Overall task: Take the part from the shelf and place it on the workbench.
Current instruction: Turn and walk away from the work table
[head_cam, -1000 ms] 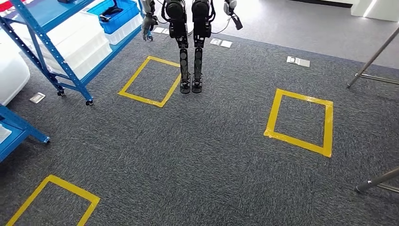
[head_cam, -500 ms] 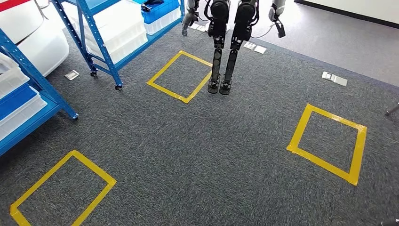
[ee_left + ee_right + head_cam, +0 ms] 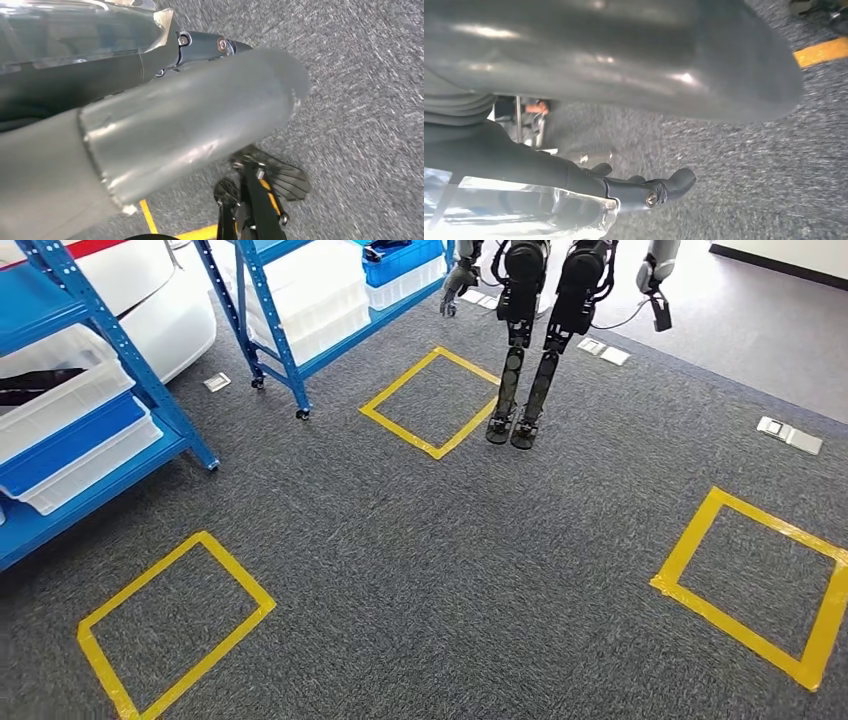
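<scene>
Head view counts. Yellow tape squares on the carpet: three, one (image 3: 432, 402) near the far rack, one (image 3: 175, 625) at front left, one (image 3: 765, 585) at right, cut by the frame edge. Blue shelving racks: two, near (image 3: 100, 390) and far (image 3: 275, 335). Blue bins: two (image 3: 402, 260) (image 3: 65, 440). Silver floor plates: at least four (image 3: 217, 382) (image 3: 789, 435) (image 3: 603, 350) (image 3: 480, 298). Another legged robot (image 3: 540, 330): one.
</scene>
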